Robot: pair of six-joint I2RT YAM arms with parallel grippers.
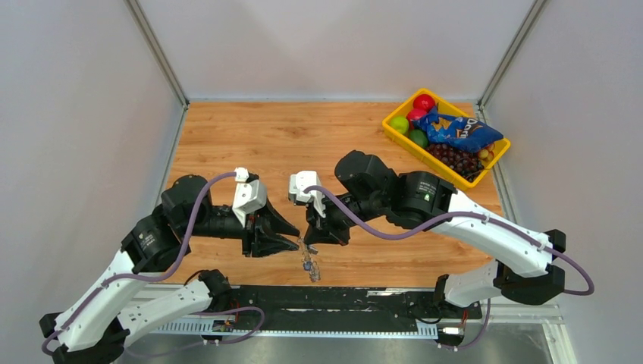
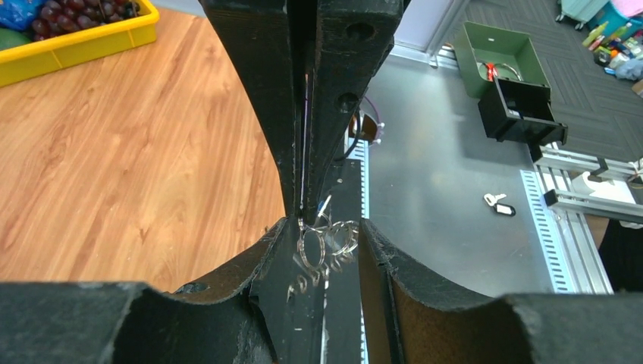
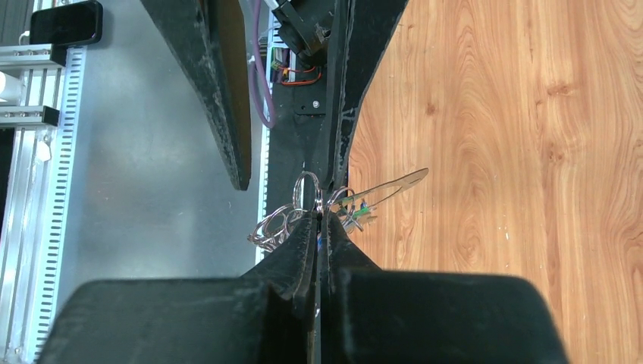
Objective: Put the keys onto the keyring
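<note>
We have the right gripper [image 3: 319, 218] pinched shut on the keyring [image 3: 307, 189], the open left gripper [image 2: 324, 231] straddling that keyring from the opposite side, and the keys [image 3: 362, 203] bunched against the keyring, one blade jutting outward.

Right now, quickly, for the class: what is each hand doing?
Left hand: open.
Right hand: closed on the keyring.
</note>
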